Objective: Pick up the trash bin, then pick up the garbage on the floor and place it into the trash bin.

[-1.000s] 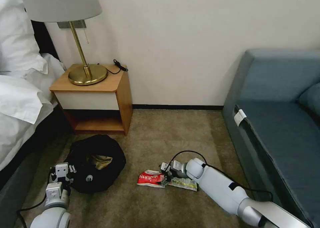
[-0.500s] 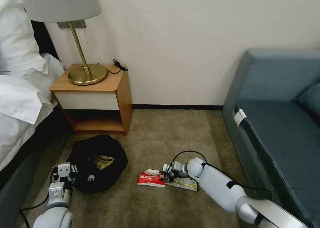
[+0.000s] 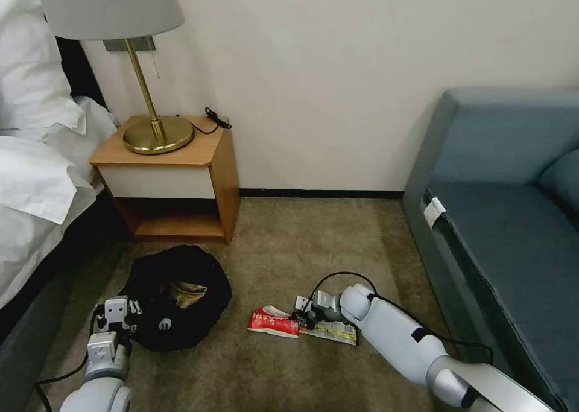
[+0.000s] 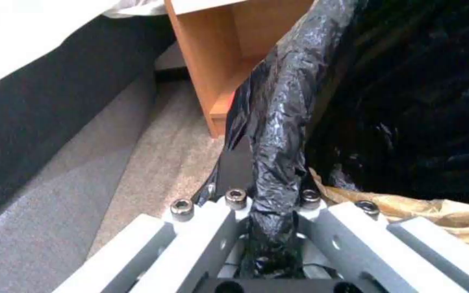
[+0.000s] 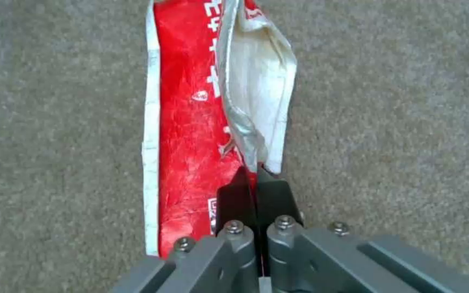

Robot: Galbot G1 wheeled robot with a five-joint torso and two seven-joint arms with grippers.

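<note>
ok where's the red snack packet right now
In the head view the red snack packet lies on the carpet right of the trash bin, touching the pale wrapper, with the right gripper shut on its edge.

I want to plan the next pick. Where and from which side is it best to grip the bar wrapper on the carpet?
Probably the bar wrapper's long edge facing the robot, coming from above. It lies flat, so an edge pinch likely suits best. Its far side sits under the right gripper, shut on the red packet.
</note>
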